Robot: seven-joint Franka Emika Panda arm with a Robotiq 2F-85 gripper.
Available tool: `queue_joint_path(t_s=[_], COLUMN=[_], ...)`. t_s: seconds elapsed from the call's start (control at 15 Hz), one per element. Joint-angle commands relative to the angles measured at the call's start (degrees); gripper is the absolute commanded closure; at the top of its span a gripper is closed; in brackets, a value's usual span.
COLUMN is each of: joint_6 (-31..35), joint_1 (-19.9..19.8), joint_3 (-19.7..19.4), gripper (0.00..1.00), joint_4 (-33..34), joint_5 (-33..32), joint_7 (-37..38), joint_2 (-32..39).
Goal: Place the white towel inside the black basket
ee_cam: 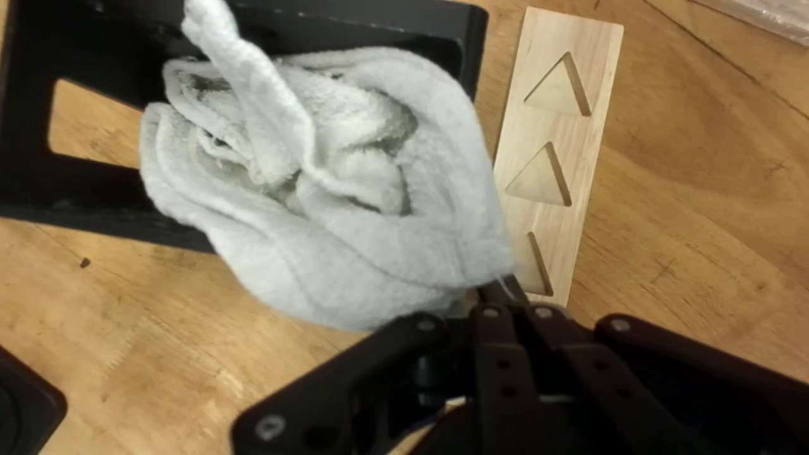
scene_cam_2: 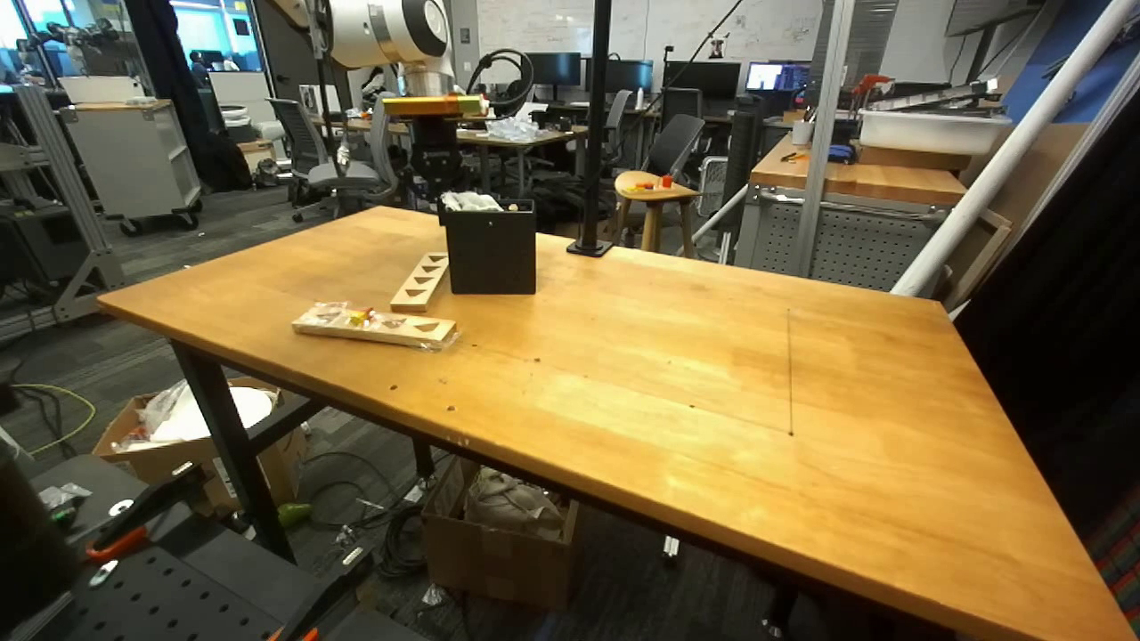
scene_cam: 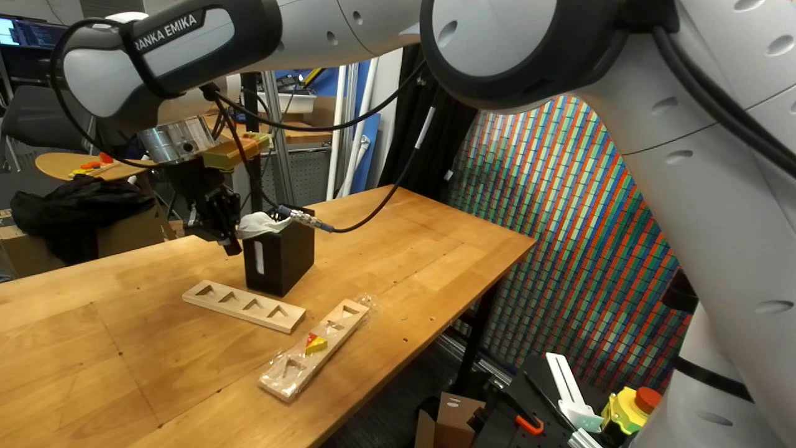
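White towel (ee_cam: 341,208): lies bunched in the mouth of the black basket (scene_cam_2: 492,254), spills over the rim toward the pincer (ee_cam: 505,292); visible above the rim in both exterior views.
Black basket: stands upright on the table (scene_cam: 435,242), cut off at left in the wrist view; partly blocked by a cable connector (scene_cam: 305,218) in an exterior view.
Pincer: narrow, with fingers together; partly covered at the tips by cloth, impossible to tell whether pinching any.
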Motion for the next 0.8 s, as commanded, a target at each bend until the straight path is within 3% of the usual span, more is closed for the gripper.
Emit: queue_joint_path(t_s=[0.0,0.73], joint_6=[-2.9,-2.9], joint_1=[0.1,-0.3], joint_3=[-0.2,-0.8], gripper=[1.0,1.0], joint_4=[3.8,2.8], joint_5=[-2.1,-3.9], joint_7=[-1.7,-2.1], joint_2=[1.2,0.0])
